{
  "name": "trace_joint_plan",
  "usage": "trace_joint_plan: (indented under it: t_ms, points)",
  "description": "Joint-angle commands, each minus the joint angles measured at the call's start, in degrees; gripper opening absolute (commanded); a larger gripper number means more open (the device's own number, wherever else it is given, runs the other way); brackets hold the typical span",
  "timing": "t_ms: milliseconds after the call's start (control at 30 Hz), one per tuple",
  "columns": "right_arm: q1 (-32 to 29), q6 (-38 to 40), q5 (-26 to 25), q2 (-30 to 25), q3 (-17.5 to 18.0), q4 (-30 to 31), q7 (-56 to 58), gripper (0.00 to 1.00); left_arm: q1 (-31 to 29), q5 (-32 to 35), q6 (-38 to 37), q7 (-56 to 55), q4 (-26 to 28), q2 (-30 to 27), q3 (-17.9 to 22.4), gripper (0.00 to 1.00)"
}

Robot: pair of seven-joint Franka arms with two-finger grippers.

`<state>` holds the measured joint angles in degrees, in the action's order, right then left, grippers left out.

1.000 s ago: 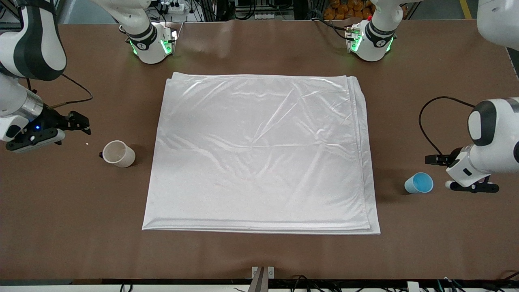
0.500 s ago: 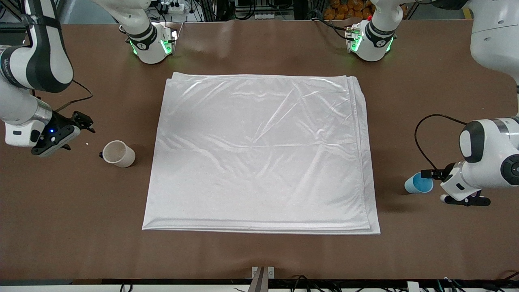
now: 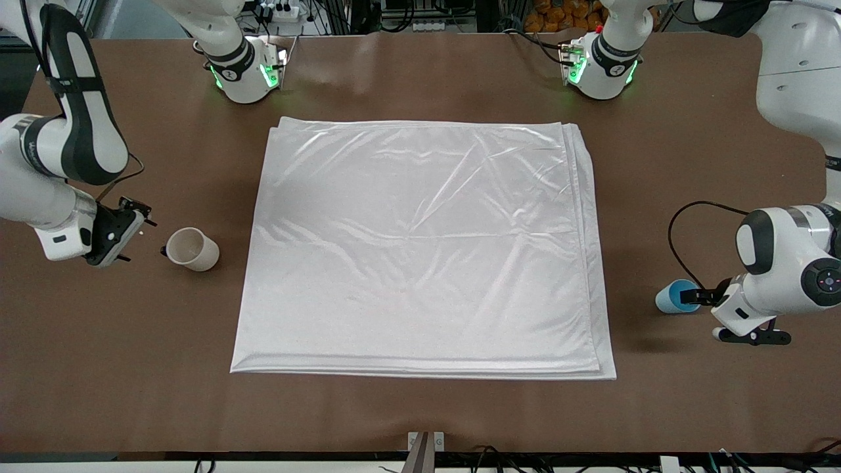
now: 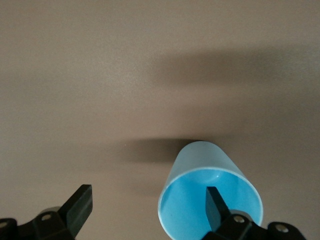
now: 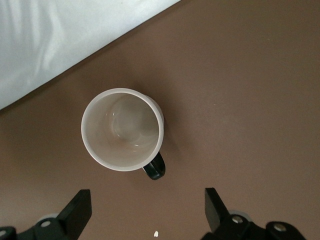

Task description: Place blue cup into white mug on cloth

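Observation:
The blue cup [image 3: 670,297] stands upright on the bare table at the left arm's end, off the cloth [image 3: 420,243]. My left gripper [image 3: 709,314] is open at the cup. In the left wrist view one of its fingers [image 4: 216,202] is over the cup's [image 4: 200,165] blue mouth, the other [image 4: 80,205] outside it, gripper [image 4: 148,205]. The white mug [image 3: 191,249] stands on the bare table at the right arm's end, beside the cloth's edge. My right gripper [image 3: 135,235] is open and empty just beside it. The right wrist view shows the mug [image 5: 122,129], black handle [image 5: 154,167] toward the gripper [image 5: 147,207].
The brown table [image 3: 420,414] lies bare around the cloth. A tiny white crumb [image 5: 156,233] lies between my right gripper's fingers. Both arm bases [image 3: 243,72] stand along the table's edge farthest from the front camera. An edge of the cloth [image 5: 50,45] shows past the mug.
My left gripper has come down to the blue cup, one finger now over its mouth. My right gripper has swung closer to the mug. Cup, mug and cloth have not moved.

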<state>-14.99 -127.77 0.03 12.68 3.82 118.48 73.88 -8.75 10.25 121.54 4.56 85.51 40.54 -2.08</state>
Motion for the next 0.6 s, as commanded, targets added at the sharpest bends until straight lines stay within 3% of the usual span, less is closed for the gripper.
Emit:
trace_joint_plan:
  t_ms: [0,67,133,200,367,400,567]
  points:
    - [-0.5,-1.2,-0.7,1.6,0.5,-0.1,6.4,1.00,-0.6,1.1,0.3,0.6,-1.6,1.3,-0.4,1.00]
    - [-0.4,-1.3,-1.0,2.0,0.5,-0.1,7.1,1.00,-0.7,1.0,0.3,0.5,-1.6,1.4,-0.4,1.00]
    - [-0.2,-1.3,-1.7,2.3,0.6,-0.1,8.6,1.00,-0.6,0.8,0.3,-0.1,-1.5,1.5,-0.4,0.67]
    - [-0.2,-1.5,-2.4,2.7,0.6,-0.1,10.8,1.00,-0.7,0.7,0.3,-0.6,-1.4,1.4,-0.4,0.43]
    - [0.0,-4.1,-4.4,4.7,0.6,-0.5,17.9,1.00,-0.5,-0.4,0.3,-3.1,-1.2,1.7,-0.5,0.05]
    - [-0.2,-4.9,-4.6,5.5,0.6,-0.6,19.7,1.00,-0.4,-1.0,0.3,-3.7,-1.2,1.9,-0.5,0.00]
    - [-0.7,-9.8,-4.6,7.6,0.6,-0.4,26.9,1.00,0.0,-3.0,0.3,-4.8,-1.2,2.8,-0.5,0.00]
